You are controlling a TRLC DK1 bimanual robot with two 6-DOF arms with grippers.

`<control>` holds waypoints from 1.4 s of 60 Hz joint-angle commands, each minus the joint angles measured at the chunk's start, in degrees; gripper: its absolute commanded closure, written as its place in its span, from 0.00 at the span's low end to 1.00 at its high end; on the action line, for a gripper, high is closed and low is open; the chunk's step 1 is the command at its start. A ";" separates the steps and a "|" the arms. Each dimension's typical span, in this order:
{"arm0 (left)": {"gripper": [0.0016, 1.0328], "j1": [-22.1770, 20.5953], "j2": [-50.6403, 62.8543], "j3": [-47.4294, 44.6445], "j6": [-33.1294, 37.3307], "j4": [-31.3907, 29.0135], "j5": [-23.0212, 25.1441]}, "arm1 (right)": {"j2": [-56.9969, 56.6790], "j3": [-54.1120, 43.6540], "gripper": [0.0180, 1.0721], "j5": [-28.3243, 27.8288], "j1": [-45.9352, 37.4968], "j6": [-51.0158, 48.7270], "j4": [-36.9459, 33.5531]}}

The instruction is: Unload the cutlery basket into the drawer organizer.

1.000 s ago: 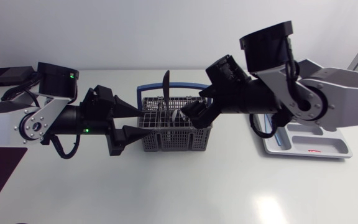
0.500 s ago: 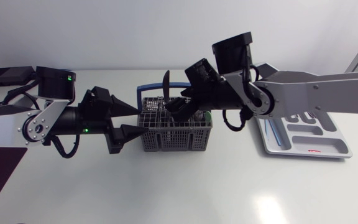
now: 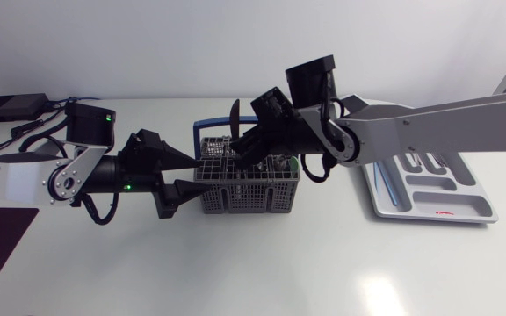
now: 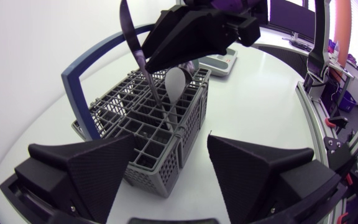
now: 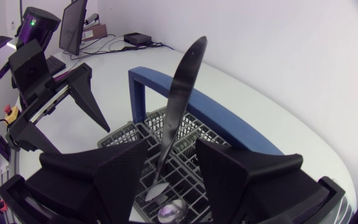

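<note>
Cutlery basket [image 3: 235,200]: grey plastic lattice, boxy, split into small square cells, with blue hoop handle [image 3: 209,125] rising at far long side. Mid-table, long axis running from left arm's side toward right arm's. Inside, dark knife [image 3: 234,118] standing nearly upright, tip up, leaning slightly toward handle; pale spoon [image 4: 176,84] beside it, bowl up. Left gripper [image 3: 190,173] at basket's left end, fingers spread wide, basket corner between them, nothing grasped. Right gripper [image 3: 251,147] above basket, fingers apart either side of knife, not pinching. Drawer organizer [image 3: 429,216] well right of basket.
</note>
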 commanded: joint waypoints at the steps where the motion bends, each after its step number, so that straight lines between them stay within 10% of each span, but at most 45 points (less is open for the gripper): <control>1: 0.16 0.65 1.28 -0.06 0.00 0.71 0.87 | 2.02 1.51 0.58 -0.35 0.41 1.15 0.71; 30: 0.16 2.14 2.24 0.56 -0.88 1.15 2.80 | 4.75 2.04 0.89 -0.79 2.25 1.06 1.41; 84: 0.16 -1.11 4.26 0.65 -5.36 4.75 2.98 | -6.24 -3.76 0.92 6.42 5.24 3.52 6.95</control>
